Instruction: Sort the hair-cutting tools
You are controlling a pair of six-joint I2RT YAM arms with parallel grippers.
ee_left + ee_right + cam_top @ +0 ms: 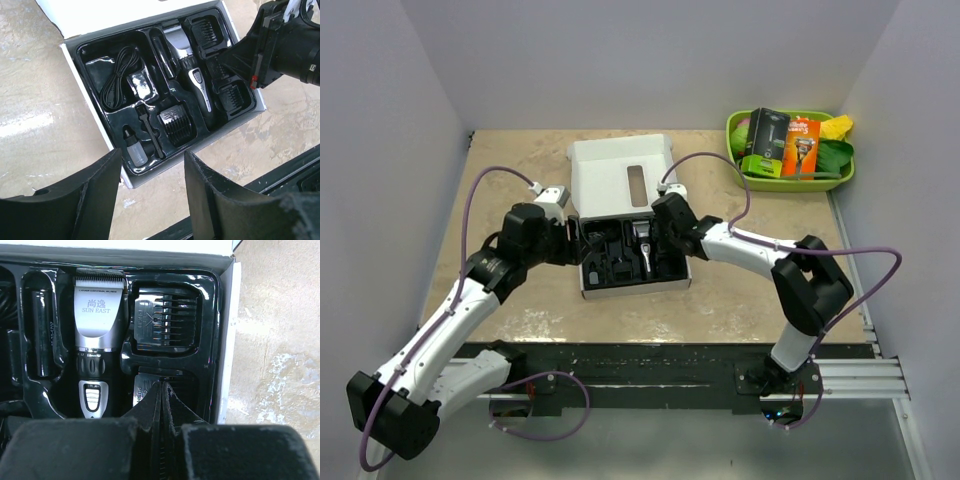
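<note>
White box sits mid counter, lid flipped open toward the far side. Black insert fills the box.

Clipper lies in its slot right of centre in the insert, blade end toward the lid, silver switch end toward the arms. Cord is coiled in the far-left compartment. Four combs are seated in the insert: upper comb just right of the clipper's blade, middle comb in the pocket below it, lower comb below that, fourth comb near the front edge, left of the clipper's handle. Small clear bottle stands in the front-left pocket, a thin black brush in the slot just beside it.

Left pincer is about half open, nothing between its fingers, and hovers at the box's left side, above the front-left corner in its own view. Right pincer is fully closed, fingers pressed together, gripping nothing; its tip is over the middle comb at the right side of the insert. Cannot tell if it touches that comb.

Green tray with razor packs sits at the far right corner of the counter, well apart from the box.
</note>
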